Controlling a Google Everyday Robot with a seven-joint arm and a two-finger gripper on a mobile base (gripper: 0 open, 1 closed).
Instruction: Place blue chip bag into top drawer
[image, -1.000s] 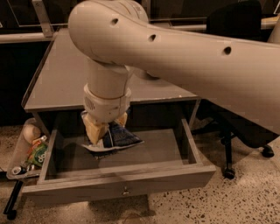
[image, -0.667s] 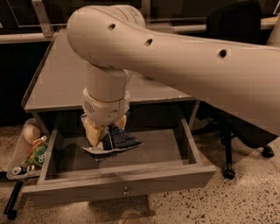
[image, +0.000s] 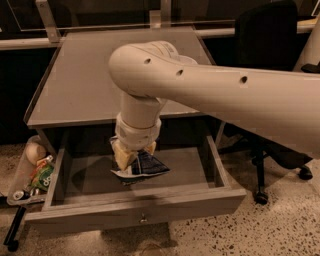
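Note:
The top drawer (image: 200, 204) is pulled open below the grey tabletop, with its small metal knob (image: 143, 218) at front centre. The blue chip bag (image: 144, 167), dark blue and silver, hangs tilted inside the drawer, left of centre, with its lower edge above the drawer floor. My gripper (image: 136, 153) points straight down into the drawer and is shut on the bag's upper edge. My large white arm reaches in from the right and hides part of the tabletop and the drawer's back.
The grey tabletop (image: 85, 80) lies above the drawer. A side tray (image: 19, 176) at the left holds colourful packets (image: 42, 176). A black office chair (image: 265, 55) on castors stands at the right. Speckled floor lies in front.
My gripper has moved a little to the right and lower into the drawer with the bag in it. The arm's upper part has swung over the table.

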